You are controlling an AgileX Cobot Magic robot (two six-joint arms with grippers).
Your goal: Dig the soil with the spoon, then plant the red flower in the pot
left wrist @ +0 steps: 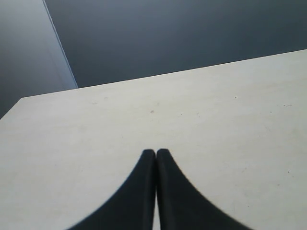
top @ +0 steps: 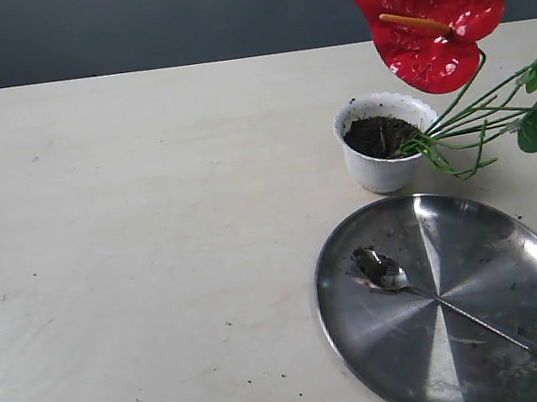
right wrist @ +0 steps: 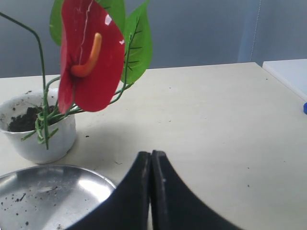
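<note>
Nearest, a large round steel plate (top: 329, 303) holds the slim shiny steel spoon (top: 435, 299), its bowl toward the small white scalloped plastic pot (top: 375, 170) just behind. Dark crumbly soil (top: 378, 134) fills the pot. The red anthurium flower (top: 434, 24) leans sideways, its stems crossing the rim, perhaps only resting on the soil. The left gripper (left wrist: 156, 153) and the right gripper (right wrist: 151, 154) are clenched, empty.

— How do your left fingers (left wrist: 142, 191) stand?
— Pressed flat together, tip against tip. They're two black tapering blades with only a thin seam between them.
— And your right fingers (right wrist: 138, 191)?
— Closed the same way, tips level, with a hairline seam running straight between them.
</note>
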